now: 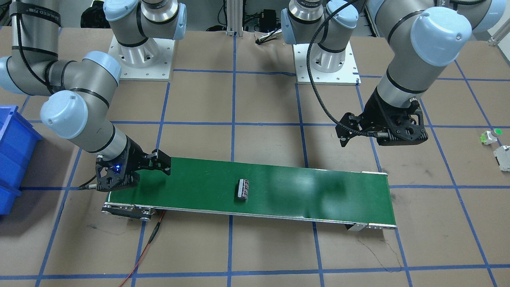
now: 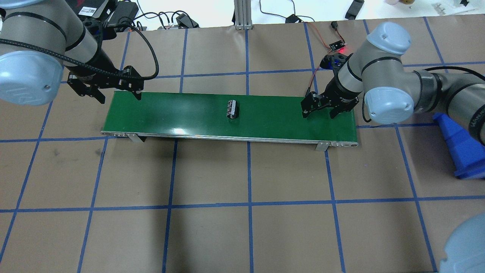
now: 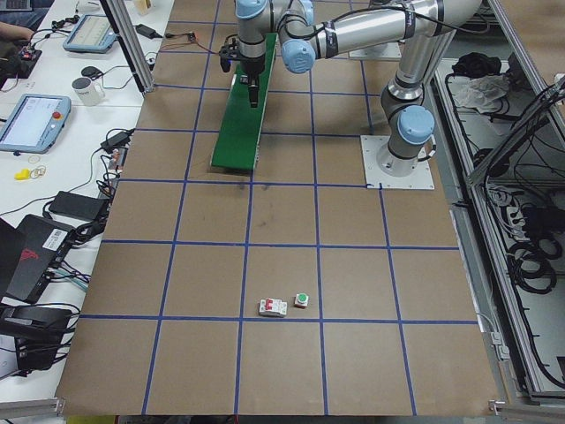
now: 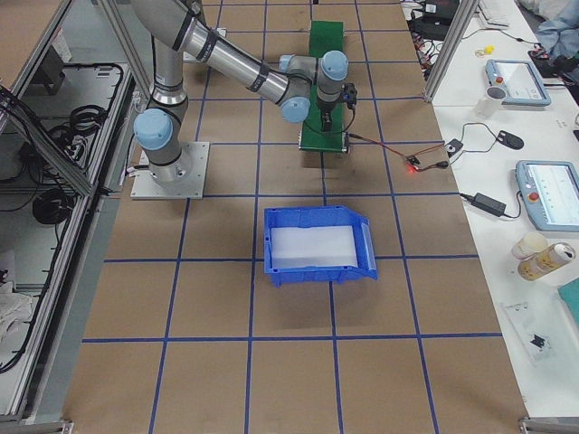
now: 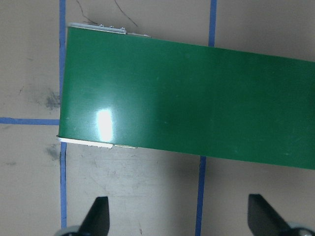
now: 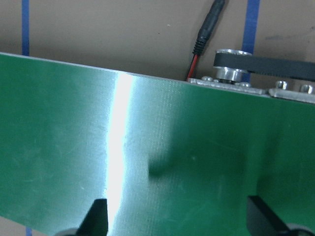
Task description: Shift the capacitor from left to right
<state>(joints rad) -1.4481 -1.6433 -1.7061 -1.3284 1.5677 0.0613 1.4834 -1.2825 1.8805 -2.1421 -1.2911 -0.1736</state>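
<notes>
Counts: 2 arms, 2 grippers, 1 capacitor (image 2: 232, 109), 1 belt (image 2: 182, 113), 1 bin (image 4: 317, 244), 2 small parts off to the side.

Capacitor: stubby dark cylinder w/ pale stripes, lying on its side approx mid-belt, well apart from both grippers, nothing touching it.

Belt: long flat strip, glossy green w/ glare patches, silver metal rails and brackets along the edges. It sits on the table (image 2: 212, 174), which is matte brown paper w/ a blue tape grid.

Bin: blue plastic, open top, pale inside, on the robot's right past the belt end.

Parts: one white w/ round green cap (image 1: 491, 136), one grey-white block (image 1: 503, 157), near each other on the table, far out on the robot's left.

L gripper (image 2: 119, 96): black, fingers spread wide, nothing between them. Up off the table at the belt's left end; wrist cam shows the tips over brown paper just beside the belt edge.

R gripper (image 2: 319, 112): black, also spread wide and empty. Over the belt's right end, tips above the green surface, shadow on the belt below.
</notes>
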